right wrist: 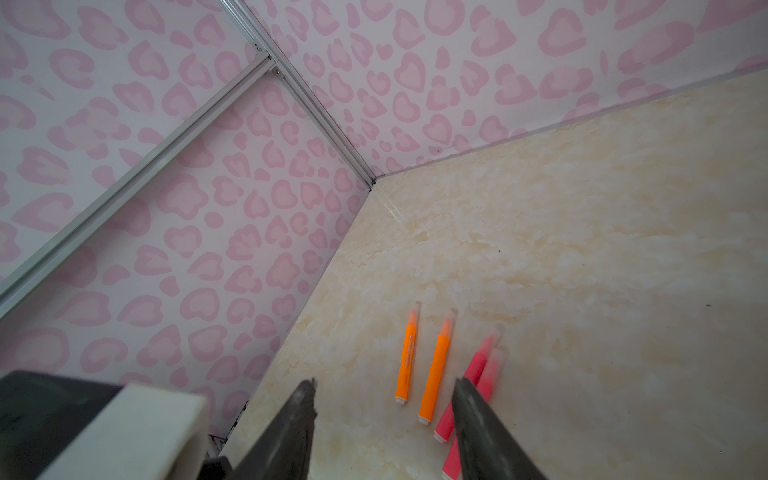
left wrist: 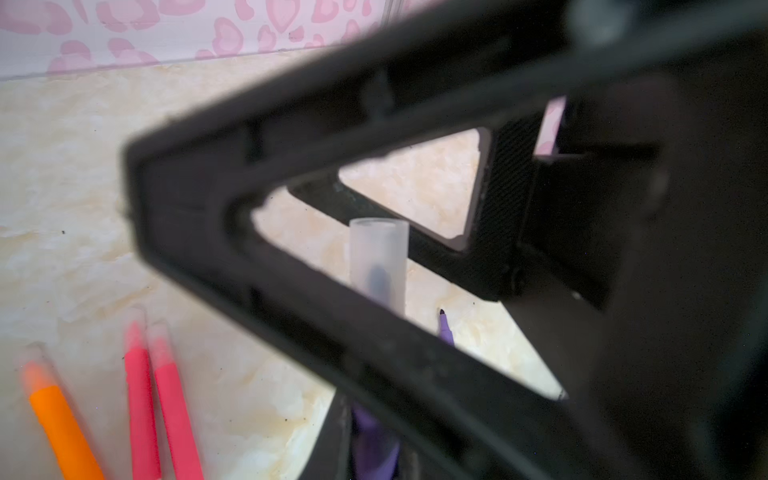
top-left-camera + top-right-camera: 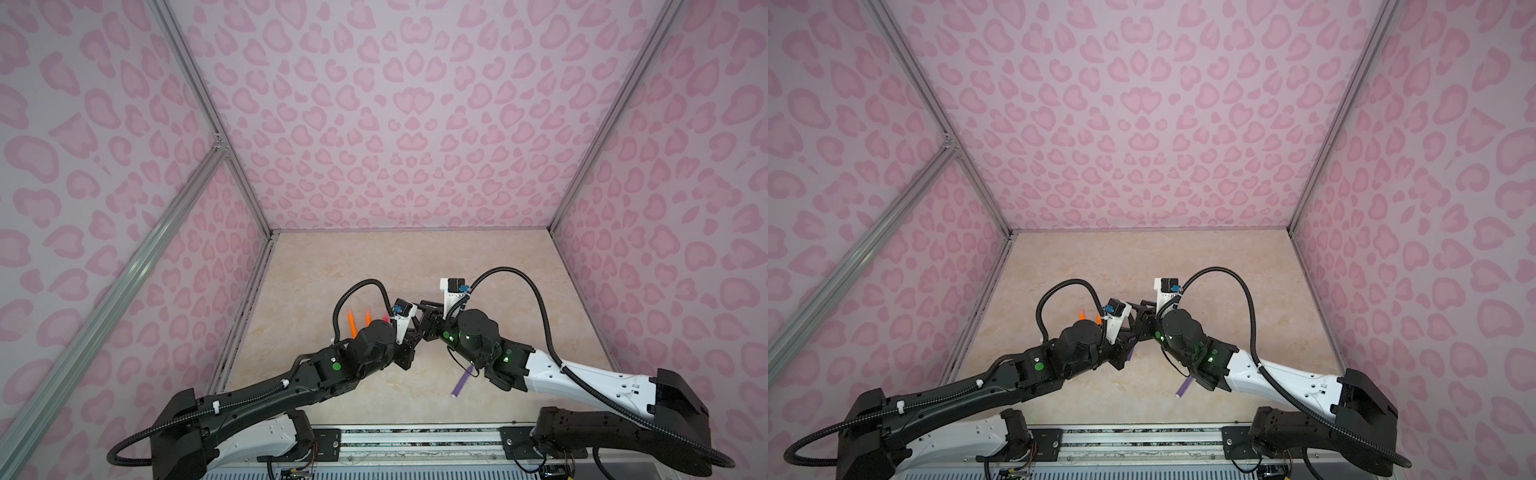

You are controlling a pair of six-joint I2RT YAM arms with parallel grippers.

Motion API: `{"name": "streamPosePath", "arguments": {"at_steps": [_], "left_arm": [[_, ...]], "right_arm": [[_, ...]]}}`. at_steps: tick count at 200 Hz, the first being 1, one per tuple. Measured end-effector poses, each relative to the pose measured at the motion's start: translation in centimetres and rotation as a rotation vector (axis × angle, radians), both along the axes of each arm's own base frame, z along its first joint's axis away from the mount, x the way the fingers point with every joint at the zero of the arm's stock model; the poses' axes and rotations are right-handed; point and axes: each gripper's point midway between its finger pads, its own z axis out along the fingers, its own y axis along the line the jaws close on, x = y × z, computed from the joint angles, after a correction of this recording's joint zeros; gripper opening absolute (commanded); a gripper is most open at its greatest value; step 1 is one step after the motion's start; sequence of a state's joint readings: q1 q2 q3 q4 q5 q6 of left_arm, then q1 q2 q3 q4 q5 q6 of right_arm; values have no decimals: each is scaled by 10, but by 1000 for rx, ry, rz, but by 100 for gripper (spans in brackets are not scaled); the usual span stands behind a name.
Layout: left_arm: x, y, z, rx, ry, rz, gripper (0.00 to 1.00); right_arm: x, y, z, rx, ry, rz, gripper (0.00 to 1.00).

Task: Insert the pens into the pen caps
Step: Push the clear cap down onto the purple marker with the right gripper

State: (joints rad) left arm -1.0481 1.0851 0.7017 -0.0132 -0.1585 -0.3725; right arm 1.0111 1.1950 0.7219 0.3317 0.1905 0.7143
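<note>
Purple pen (image 2: 372, 442) apparently hemmed; table (image 3: 415, 266) beyond open.

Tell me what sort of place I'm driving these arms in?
Most likely a purpose-built robot test booth, not a home or office. Pink heart-print walls on an aluminium frame box in a beige marble-look tabletop. The left arm and right arm are mounted on a rail at its near edge.

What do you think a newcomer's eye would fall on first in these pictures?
The pink heart-spotted walls fill the top views. Mid-table, the left gripper, shut on a capped purple pen, faces the open right gripper. To their left lie bright orange pens and pink pens.
</note>
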Motion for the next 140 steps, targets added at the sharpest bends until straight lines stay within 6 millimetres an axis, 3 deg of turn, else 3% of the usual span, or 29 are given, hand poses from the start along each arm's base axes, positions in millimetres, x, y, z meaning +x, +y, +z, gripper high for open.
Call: {"name": "streamPosePath", "arguments": {"at_steps": [34, 65, 123, 140], "left_arm": [[2, 4, -3, 26, -7, 22, 3], [4, 5, -3, 31, -13, 34, 3], [3, 5, -3, 31, -15, 34, 3], [3, 5, -2, 29, -17, 36, 3]], "right_arm": [[2, -2, -4, -12, 9, -6, 43], [3, 0, -8, -21, 22, -3, 26], [3, 4, -10, -23, 31, 14, 24], [3, 6, -12, -26, 35, 19, 16]]}}
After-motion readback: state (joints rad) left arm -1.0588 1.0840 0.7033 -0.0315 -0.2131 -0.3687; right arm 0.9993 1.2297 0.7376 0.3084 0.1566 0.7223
